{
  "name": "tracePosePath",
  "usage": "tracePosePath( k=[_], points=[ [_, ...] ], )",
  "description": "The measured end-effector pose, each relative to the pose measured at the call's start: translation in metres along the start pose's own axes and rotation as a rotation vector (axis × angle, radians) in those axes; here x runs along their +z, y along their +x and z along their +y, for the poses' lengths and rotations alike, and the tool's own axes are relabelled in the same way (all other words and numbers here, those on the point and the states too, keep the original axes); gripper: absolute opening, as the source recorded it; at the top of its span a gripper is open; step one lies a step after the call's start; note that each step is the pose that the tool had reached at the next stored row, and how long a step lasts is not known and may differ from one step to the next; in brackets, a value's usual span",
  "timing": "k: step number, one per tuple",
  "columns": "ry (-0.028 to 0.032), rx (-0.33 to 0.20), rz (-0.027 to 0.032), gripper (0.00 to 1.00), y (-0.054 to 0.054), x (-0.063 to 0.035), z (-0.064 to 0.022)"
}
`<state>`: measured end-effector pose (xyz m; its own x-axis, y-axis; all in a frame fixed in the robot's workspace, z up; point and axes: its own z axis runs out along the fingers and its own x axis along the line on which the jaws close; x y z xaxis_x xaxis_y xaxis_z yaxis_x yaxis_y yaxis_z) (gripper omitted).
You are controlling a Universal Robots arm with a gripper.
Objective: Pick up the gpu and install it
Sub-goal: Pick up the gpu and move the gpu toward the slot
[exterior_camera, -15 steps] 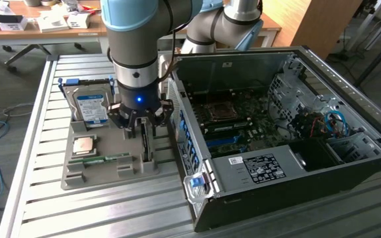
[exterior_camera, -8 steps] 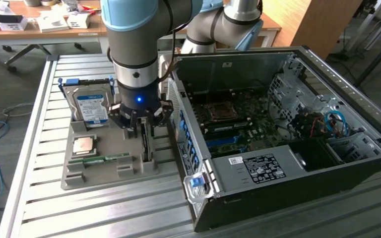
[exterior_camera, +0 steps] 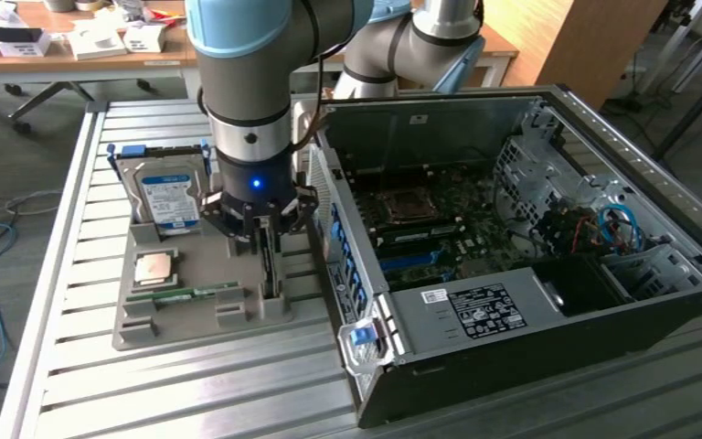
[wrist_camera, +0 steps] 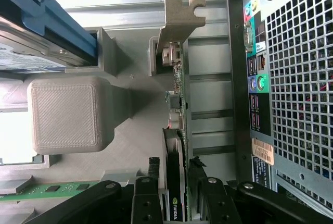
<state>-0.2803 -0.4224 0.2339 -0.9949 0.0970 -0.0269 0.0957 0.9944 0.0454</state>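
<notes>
Between the hand's (exterior_camera: 267, 236) fingers (wrist_camera: 150, 195) stands the gpu (wrist_camera: 175, 203), on edge in a slot of the grey holder (exterior_camera: 205, 315) on the bench (exterior_camera: 83, 393). Its silver bracket (wrist_camera: 183, 18) is at the end far from the hand. The fingers are closed on the card, one against each face, holding it. A good grip would likely centre on the card's thick black middle, squeeze evenly so the card sits upright, then lift straight out of the slot without twisting. The computer case (exterior_camera: 510, 302) sits just beside the hand, leaving little sideways room there.
</notes>
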Motion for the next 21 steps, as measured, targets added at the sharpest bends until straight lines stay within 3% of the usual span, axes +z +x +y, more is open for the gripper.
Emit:
tracePosePath(
  k=[21],
  points=[
    [0.0,0.0,-0.0002,0.36,-0.0012,-0.0001,-0.0034]
  ],
)
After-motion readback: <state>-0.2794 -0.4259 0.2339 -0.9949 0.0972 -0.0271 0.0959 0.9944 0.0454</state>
